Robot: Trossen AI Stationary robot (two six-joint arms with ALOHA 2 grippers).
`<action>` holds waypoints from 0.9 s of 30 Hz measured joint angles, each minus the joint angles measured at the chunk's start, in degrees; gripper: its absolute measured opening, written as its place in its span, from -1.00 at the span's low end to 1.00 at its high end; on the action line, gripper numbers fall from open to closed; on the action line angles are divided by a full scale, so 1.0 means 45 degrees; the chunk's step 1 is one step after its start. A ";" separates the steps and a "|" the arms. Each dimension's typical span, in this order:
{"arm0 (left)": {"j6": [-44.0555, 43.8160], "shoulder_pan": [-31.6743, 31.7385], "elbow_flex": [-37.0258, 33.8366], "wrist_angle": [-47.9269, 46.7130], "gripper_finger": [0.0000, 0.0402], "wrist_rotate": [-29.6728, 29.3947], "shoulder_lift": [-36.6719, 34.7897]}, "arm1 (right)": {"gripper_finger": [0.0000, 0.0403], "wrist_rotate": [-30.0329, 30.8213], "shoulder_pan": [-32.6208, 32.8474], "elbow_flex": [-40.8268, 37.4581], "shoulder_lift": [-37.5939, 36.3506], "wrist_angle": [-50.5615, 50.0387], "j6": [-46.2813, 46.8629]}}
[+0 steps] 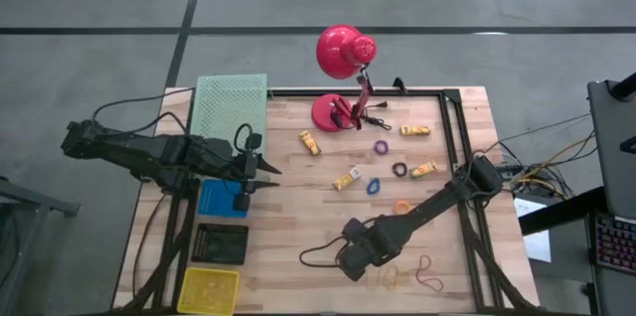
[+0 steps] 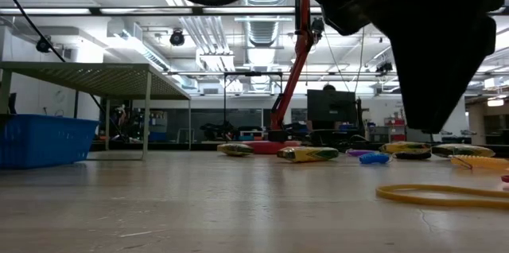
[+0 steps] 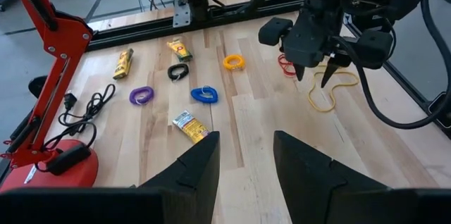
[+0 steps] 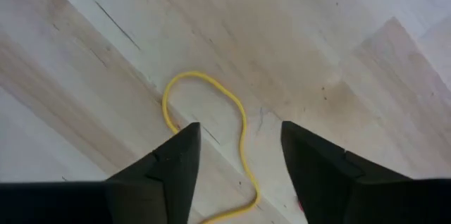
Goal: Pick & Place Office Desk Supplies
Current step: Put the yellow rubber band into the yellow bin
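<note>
Right claw (image 4: 236, 175) hangs released over a yellow rubber band (image 4: 204, 122) on the wooden table (image 1: 298, 217).

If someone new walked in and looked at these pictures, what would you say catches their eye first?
Most likely the big red desk lamp at the table's far edge, towering over the small supplies scattered before it. Next, the right tool, open and poised just above the yellow rubber band near the front edge. The left tool, also open, waits above the blue bin on the left side.
</note>
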 joint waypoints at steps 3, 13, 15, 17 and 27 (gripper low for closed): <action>0.0000 0.0000 0.0000 -0.0005 -0.33 0.0000 0.0000 | 0.00 -0.0003 0.0069 -0.0063 0.0000 0.0019 -0.0078; -0.0017 0.0000 0.0000 -0.0026 -0.33 0.0004 0.0000 | -0.11 0.0002 0.0185 -0.0850 0.0005 0.0772 0.0003; -0.0029 0.0002 0.0000 -0.0032 -0.33 0.0002 0.0000 | -0.12 0.0002 0.0204 -0.1043 0.0019 0.1055 0.0052; -0.0029 0.0000 0.0000 -0.0029 -0.33 0.0000 0.0000 | -0.13 0.0001 0.0204 -0.1177 0.0024 0.1211 0.0229; -0.0025 0.0004 0.0000 -0.0039 -0.33 0.0004 0.0000 | -0.16 -0.0282 0.0253 -0.1968 0.0021 0.2112 0.0666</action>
